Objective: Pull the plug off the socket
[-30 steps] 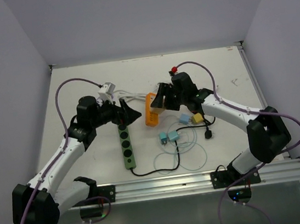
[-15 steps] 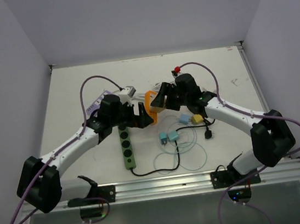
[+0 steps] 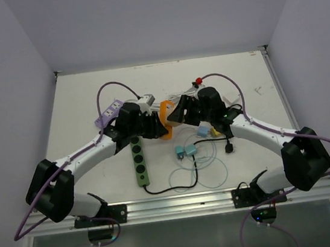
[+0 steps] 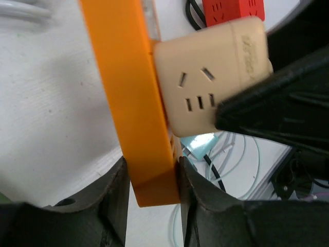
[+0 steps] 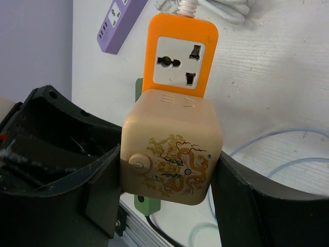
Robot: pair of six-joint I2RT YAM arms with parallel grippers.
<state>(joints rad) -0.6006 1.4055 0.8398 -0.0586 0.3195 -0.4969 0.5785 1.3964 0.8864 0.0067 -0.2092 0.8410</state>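
Note:
An orange socket strip [image 3: 164,109] is held up over mid-table with a beige cube plug [image 5: 172,149], printed with a dragon, stuck in its face. In the left wrist view the orange socket [image 4: 131,92] runs up from between my fingers, and the beige plug [image 4: 211,77] sits on its right side. My left gripper [image 4: 152,185] is shut on the socket's near end, both pads pressed to its sides. My right gripper [image 5: 167,185] is shut on the plug, one finger on each side, next to the socket's free outlet [image 5: 180,56]. From above, the two grippers [image 3: 156,126] [image 3: 179,112] meet at the socket.
A green power strip [image 3: 139,161] lies just below the left gripper, and a purple strip [image 3: 107,111] at the back left. Blue adapters [image 3: 185,150], a yellow one [image 3: 216,130], a red strip [image 4: 231,7] and loose cable loops [image 3: 210,169] lie to the right.
My left arm has swung right from above the green strip to the orange socket and shut on it. The right gripper kept hold of the plug, barely shifting.

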